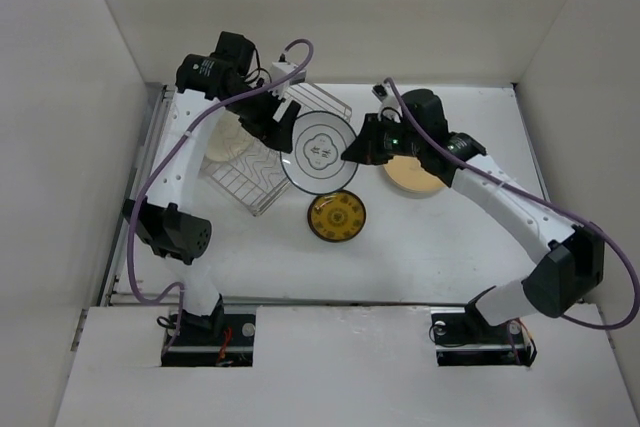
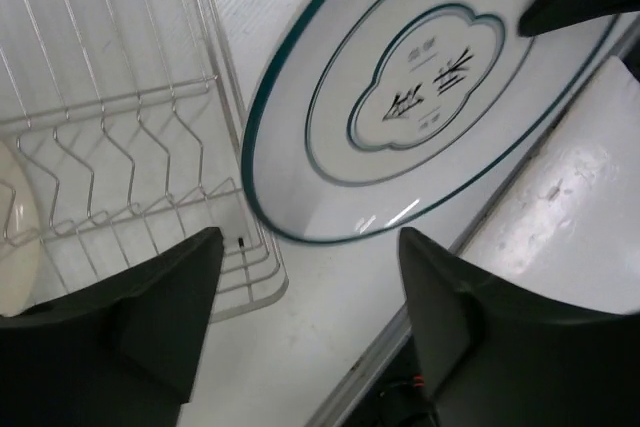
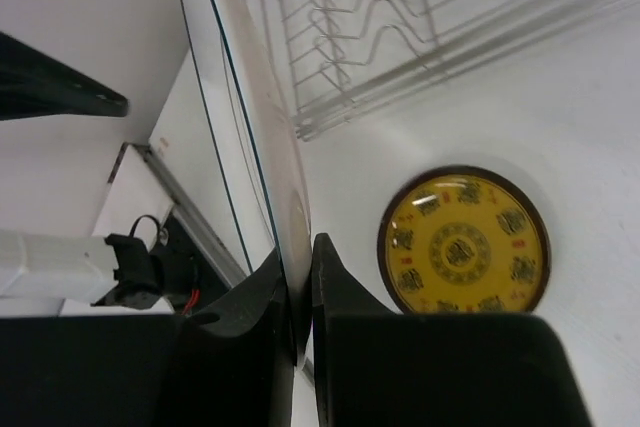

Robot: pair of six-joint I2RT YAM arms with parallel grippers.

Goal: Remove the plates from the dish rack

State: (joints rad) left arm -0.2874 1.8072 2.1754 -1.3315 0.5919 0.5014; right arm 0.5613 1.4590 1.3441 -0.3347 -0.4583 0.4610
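From above, the white plate with a teal rim [image 1: 320, 152] shows its whole face, with a dark lobed emblem at the centre. It sits just beside the 3 o'clock edge of the dish rack [image 1: 262, 162], outside the wires; whether it touches the table [image 1: 450, 257] I cannot tell. The right wrist view sees that same plate [image 3: 240, 117] edge-on, a thin line running from 12 down to 6 o'clock. There the right gripper [image 3: 298, 247] is closed tight on its rim, one finger on each face. This view alone shows the yellow patterned plate [image 3: 465, 242] in detail, lying flat on the table at 3 o'clock. The left wrist view shows the left gripper [image 2: 310, 242] with its fingers [image 2: 160, 317] spread wide and nothing between them, and the teal-rimmed plate [image 2: 420, 97] beyond at 1 o'clock. It also shows a cream plate [image 2: 15, 237] standing among the rack's zigzag dividers [image 2: 130, 147] at 9 o'clock. The overhead view adds a tan plate [image 1: 410, 179] lying half under the right forearm. In it the left arm climbs from its base at 7 o'clock and arches over the rack, with the left gripper [image 1: 278, 132] at the plate's 10 o'clock. The right arm bends out to 4 o'clock and reaches in, with the right gripper [image 1: 350, 154] at the plate's 3 o'clock.
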